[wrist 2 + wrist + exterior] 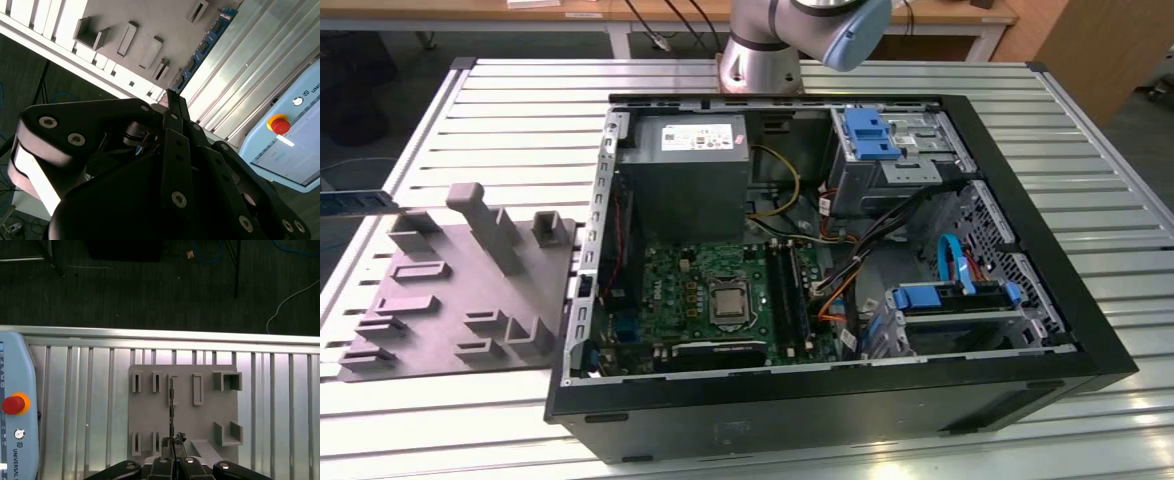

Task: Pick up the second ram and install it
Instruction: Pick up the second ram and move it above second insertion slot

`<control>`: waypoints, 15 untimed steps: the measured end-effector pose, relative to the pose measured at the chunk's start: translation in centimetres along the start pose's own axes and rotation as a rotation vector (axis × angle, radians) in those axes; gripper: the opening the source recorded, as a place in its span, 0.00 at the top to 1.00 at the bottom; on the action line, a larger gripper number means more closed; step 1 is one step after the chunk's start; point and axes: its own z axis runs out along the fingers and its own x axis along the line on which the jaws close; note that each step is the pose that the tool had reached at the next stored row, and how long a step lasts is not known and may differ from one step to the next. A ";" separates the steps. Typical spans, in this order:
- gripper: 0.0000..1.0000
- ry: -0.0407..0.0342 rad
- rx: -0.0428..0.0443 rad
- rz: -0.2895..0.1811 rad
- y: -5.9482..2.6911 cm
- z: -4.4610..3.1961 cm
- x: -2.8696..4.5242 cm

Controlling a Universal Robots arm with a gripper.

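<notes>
**Ram in the fingers, well apart from the case**

At the far left edge of the exterior view, the second ram point(354, 198) hangs level, up beside the grey holding fixture point(447, 300). I judge it is lifted clear of the fixture rather than seated in it. In the first wrist view the gripper point(173, 439) has its fingers point(165, 460) pressed together on one end of the stick, which shows edge-on over the fixture. The second wrist view shows its blue face reaching out from the fingertips.

So the pick-up looks done and the install does not: the ram is nowhere near the board.

The fixture's slots and pockets all look empty in the first wrist view.

Right of it on the slatted counter point(480, 110), the open computer case point(827, 425) fills the middle and right of the exterior view. It holds the motherboard point(680, 290) with its black slot rails point(785, 290), a power supply point(687, 165) and blue-tabbed drive cages point(874, 135). Whether a rail already carries a stick I cannot tell.
</notes>
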 end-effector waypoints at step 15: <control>0.89 0.0001 -0.0002 0.000 -1.53 -0.09 0.00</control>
